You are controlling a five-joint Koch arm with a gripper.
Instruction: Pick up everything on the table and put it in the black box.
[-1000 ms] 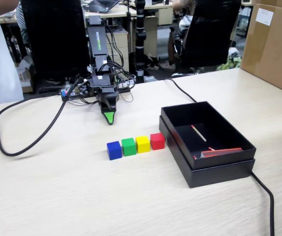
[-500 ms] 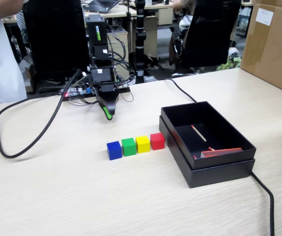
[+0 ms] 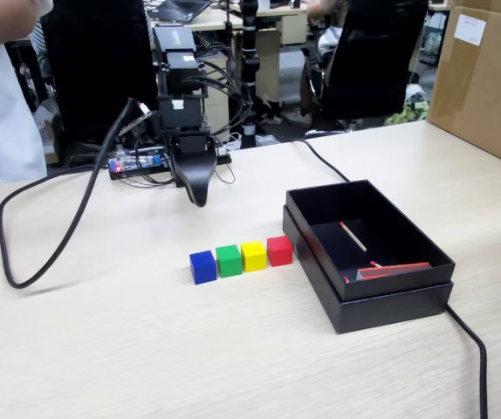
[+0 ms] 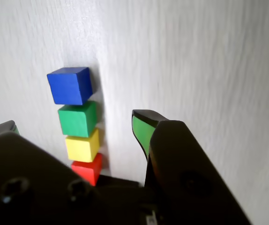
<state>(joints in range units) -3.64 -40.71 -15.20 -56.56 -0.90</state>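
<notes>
Blue [image 3: 202, 266], green [image 3: 229, 260], yellow [image 3: 253, 256] and red [image 3: 279, 250] cubes stand touching in a row on the pale table [image 3: 146, 349], just left of the black box [image 3: 390, 295]. My gripper [image 3: 196, 196] hangs behind the row, above the table and apart from the cubes. In the wrist view the blue cube [image 4: 69, 85], green cube [image 4: 77, 118], yellow cube [image 4: 82, 145] and red cube [image 4: 87, 168] run in a column ahead of the gripper [image 4: 76, 121]. Its jaws stand wide apart, open, with nothing held.
Inside the box lie a thin red-tipped stick [image 3: 352, 236] and a flat red-orange strip [image 3: 393, 271]. A big brown carton [image 3: 486, 78] stands at the back right. Black cables loop at the left [image 3: 24, 262] and run past the box's front right [image 3: 473, 349].
The arm has straightened up and the gripper has risen a little behind the cubes. Its green pad no longer faces the fixed camera. The cubes have not moved.
</notes>
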